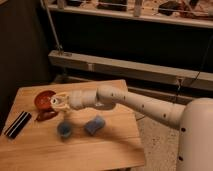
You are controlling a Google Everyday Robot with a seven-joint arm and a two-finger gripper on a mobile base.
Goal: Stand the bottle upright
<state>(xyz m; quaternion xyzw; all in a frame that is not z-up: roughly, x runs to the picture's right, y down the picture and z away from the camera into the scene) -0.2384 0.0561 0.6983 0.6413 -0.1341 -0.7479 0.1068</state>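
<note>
My gripper (58, 103) is at the end of the white arm, which reaches from the right across the wooden table (100, 150). It hovers at the table's left part, right next to a red bowl (42, 99). A pale whitish shape at the gripper's tip may be the bottle (61, 100), but I cannot tell it apart from the gripper. A small blue cup (64, 128) stands just in front of the gripper. A flat blue sponge-like pad (94, 125) lies to the cup's right.
A black flat object (17, 124) lies at the table's left edge. A small reddish-brown item (46, 116) lies in front of the bowl. A dark wall panel stands to the left, and a metal rail and shelving (130, 67) run behind the table.
</note>
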